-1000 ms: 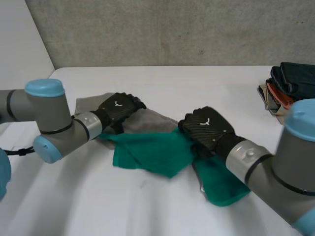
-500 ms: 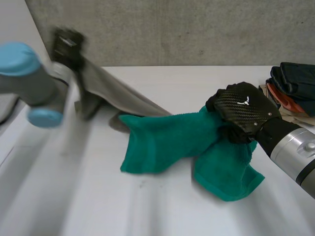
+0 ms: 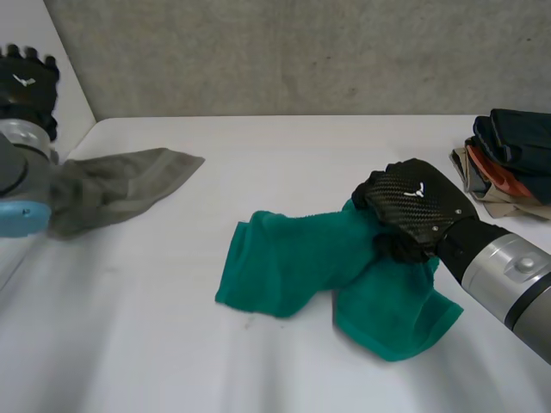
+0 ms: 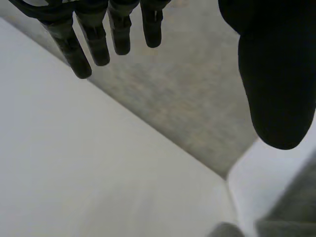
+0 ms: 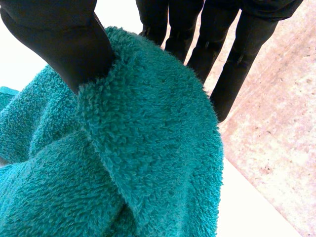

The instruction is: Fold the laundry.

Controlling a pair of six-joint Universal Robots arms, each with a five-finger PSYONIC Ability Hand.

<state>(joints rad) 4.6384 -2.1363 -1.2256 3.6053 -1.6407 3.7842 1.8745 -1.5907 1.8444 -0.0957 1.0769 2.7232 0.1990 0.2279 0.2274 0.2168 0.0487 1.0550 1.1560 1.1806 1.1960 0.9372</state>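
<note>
At upper left the left hand (image 3: 24,82) is spread and holds nothing, beside a limp grey cloth (image 3: 120,182). Mid-frame on the desk (image 3: 301,155) lies the green towel (image 3: 293,262), a bunched fold pinched by the right hand (image 3: 411,209). It looks like soft, floppy terry, probably best gripped at the corners.

A white table (image 3: 284,163) is spreading wide, with a grey concrete wall (image 3: 301,52) rising behind the table's far edge. A white panel (image 3: 69,96) is standing at the table's left side. A stack of dark, orange and beige folded items (image 3: 508,159) is sitting at the table's right edge.
</note>
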